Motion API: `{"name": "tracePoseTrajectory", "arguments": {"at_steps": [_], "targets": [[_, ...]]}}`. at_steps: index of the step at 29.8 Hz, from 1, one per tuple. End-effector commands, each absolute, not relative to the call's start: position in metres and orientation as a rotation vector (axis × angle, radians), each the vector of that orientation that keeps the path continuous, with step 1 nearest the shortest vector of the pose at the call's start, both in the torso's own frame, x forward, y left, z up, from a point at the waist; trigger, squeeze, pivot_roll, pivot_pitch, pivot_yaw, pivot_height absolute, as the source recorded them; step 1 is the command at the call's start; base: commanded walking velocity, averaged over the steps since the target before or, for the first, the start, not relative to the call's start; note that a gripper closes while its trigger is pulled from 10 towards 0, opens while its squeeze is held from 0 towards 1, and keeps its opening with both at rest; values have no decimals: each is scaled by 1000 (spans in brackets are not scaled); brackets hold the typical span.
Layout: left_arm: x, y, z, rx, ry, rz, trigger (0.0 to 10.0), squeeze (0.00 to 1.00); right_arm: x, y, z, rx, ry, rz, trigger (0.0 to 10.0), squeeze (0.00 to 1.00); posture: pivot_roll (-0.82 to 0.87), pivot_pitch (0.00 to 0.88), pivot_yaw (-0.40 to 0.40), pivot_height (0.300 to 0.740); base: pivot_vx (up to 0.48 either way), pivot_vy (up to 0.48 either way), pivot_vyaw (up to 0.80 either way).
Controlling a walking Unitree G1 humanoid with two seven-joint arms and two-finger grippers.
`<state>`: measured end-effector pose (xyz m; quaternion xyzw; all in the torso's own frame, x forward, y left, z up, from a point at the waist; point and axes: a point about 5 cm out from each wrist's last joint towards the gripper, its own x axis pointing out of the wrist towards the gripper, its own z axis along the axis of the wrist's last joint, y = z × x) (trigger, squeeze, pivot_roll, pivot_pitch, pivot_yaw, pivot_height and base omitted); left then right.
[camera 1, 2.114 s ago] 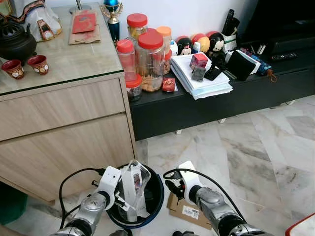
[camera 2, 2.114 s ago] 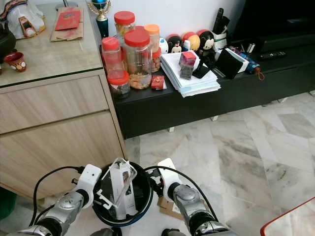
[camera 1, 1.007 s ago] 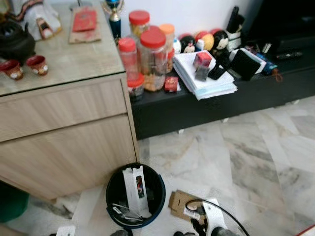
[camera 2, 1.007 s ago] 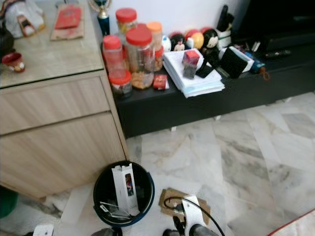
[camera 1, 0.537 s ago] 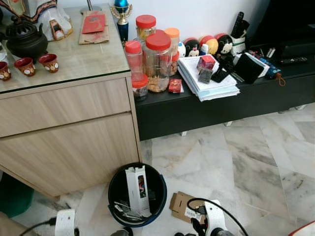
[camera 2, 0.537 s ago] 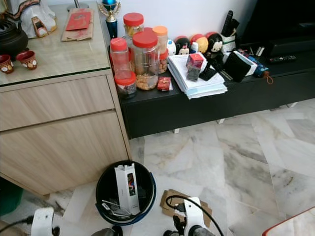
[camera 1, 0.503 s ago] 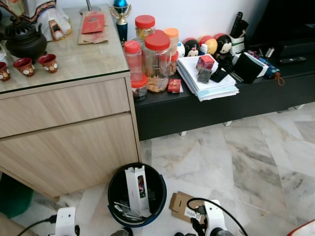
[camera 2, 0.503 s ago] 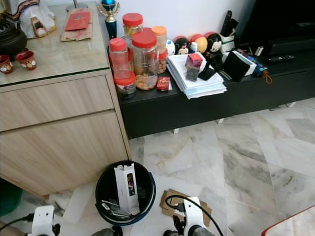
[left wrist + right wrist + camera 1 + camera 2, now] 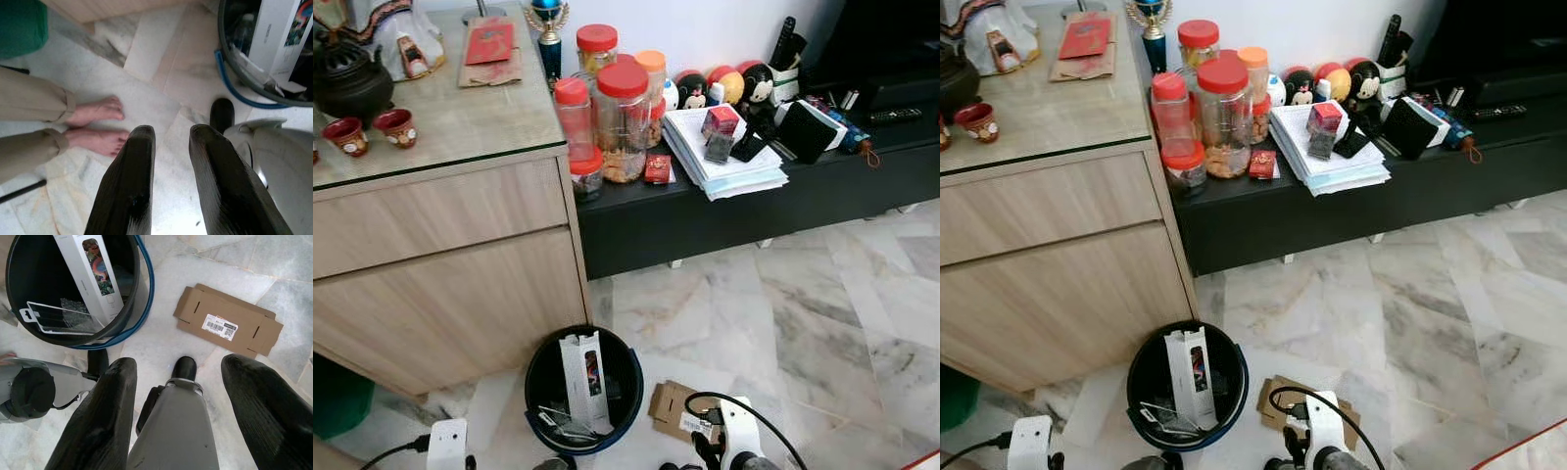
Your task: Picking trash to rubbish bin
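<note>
Black bin (image 9: pixel 538 392) with blue rim, white box (image 9: pixel 581 377), brown cardboard (image 9: pixel 228 326), seemingly grey-veined marble floor (image 9: pixel 783 304).

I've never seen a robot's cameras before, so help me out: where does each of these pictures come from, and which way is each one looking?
Left eye view: from the head, forward and down at the wooden cabinet, the bin and the flat cardboard; both wrists show at the bottom edge.
Right eye view: the same scene from slightly to the side.
Left wrist view: along the open left gripper at the floor, a person's bare feet and the bin's rim.
Right wrist view: along the open right gripper, down at the bin and cardboard; the robot's own legs show.
All four views share the bin.
</note>
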<state>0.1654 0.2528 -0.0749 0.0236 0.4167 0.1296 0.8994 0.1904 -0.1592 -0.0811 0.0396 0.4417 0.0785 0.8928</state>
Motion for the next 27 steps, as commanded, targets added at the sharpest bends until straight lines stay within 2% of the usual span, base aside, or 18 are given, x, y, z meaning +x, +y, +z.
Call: {"name": "tracePoseTrajectory", "arguments": {"at_steps": [1,13,27], "targets": [[155,253,-80,46,899,276,10000,0,192,-158,-80,105,903,150,10000,0,122,143,-20,740,0,0,0],[160,251,-78,50,883,266,10000,0,192,-157,-81,88,915,165,10000,0,131,155,-24,740,0,0,0],[159,253,-78,42,883,281,10000,0,189,-161,-82,88,926,153,10000,0,131,169,-26,740,-272,0,0]]}}
